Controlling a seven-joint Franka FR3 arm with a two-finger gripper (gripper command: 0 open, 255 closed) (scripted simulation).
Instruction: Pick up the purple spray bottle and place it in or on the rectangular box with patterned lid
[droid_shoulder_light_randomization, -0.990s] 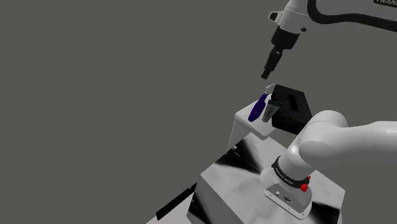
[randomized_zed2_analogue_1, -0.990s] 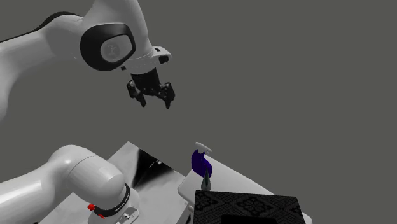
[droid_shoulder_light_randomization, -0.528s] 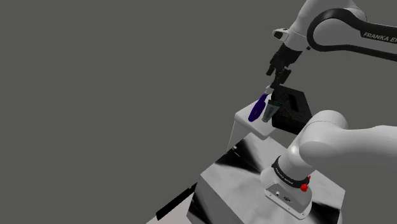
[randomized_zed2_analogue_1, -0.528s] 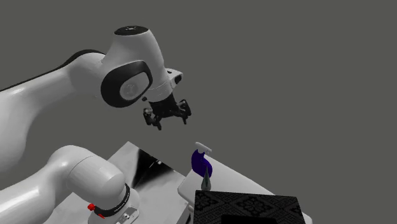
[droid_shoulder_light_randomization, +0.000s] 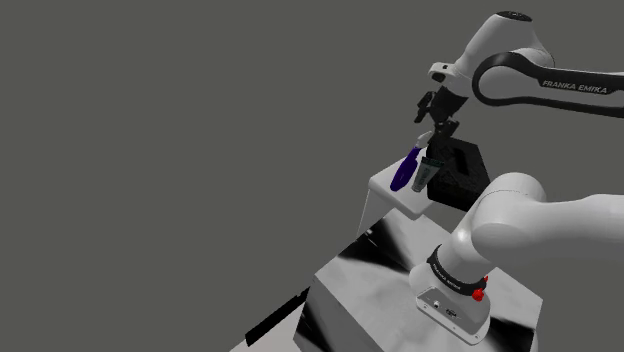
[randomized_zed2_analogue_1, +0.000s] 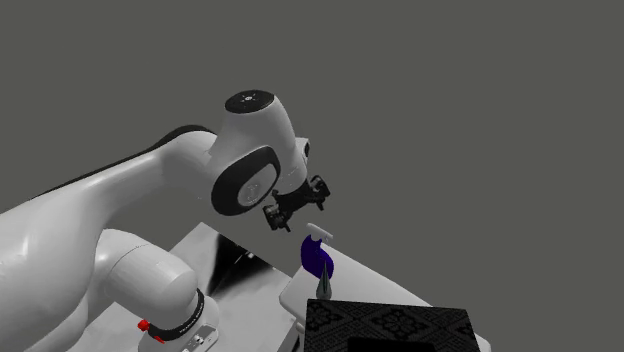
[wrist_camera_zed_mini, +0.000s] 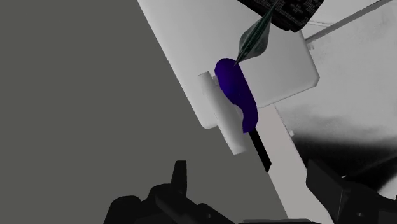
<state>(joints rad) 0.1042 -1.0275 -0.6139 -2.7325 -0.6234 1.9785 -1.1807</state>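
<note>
shoulder view, plain grey surroundings, white tabletop (droid_shoulder_light_randomization: 386, 186) bearing purple spray bottle (droid_shoulder_light_randomization: 404, 172); claw (droid_shoulder_light_randomization: 436, 122) spread apart, empty, above

Shoulder behind stand (droid_shoulder_light_randomization: 372, 288), second opposite, wrist close

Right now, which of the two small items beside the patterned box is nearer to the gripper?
The purple spray bottle with the white head; the grey-green pointed item stands farther from the gripper, next to the box.
</note>
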